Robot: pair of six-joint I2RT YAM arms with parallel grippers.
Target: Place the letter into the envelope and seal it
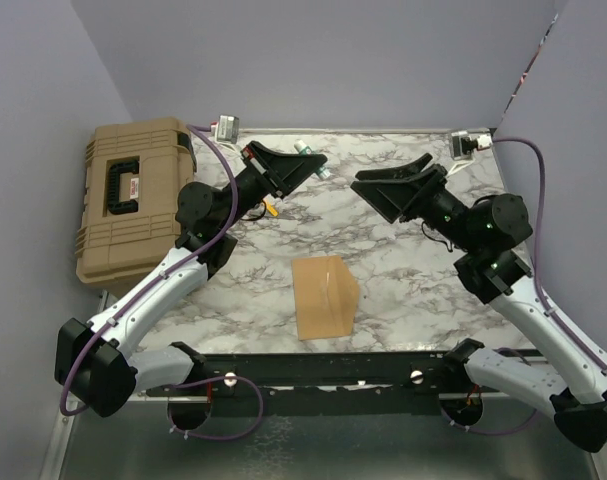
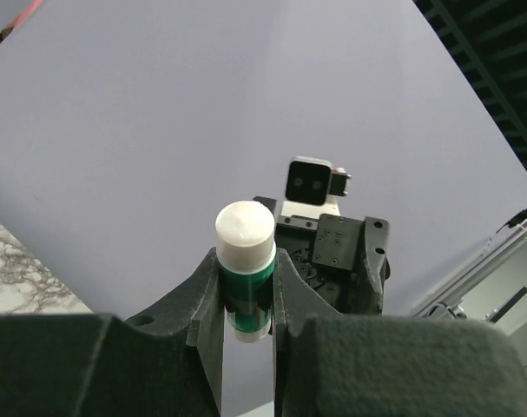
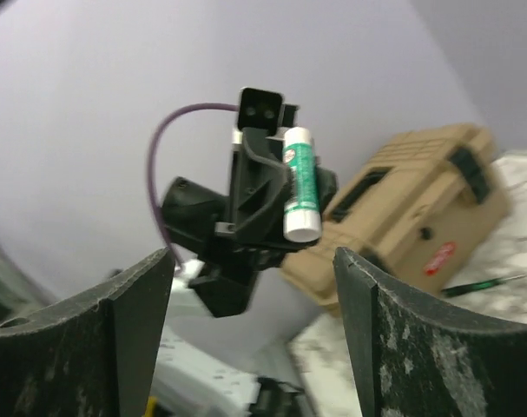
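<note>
I'm watching left fingers [image 2: 202, 300] clenching green-and-white plastic glue stick [image 2: 246, 265], right fingers [image 3: 124, 347] gaping empty. Tan kraft-paper envelope [image 1: 325, 297] lying on marble table [image 1: 403, 290], well below both, nothing pinning it. Expecting it skidding under glue stroke.

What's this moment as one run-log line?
left jaws: shut on green-and-white glue stick | right jaws: open, empty | tan kraft-paper envelope: on marble table, untouched
</note>
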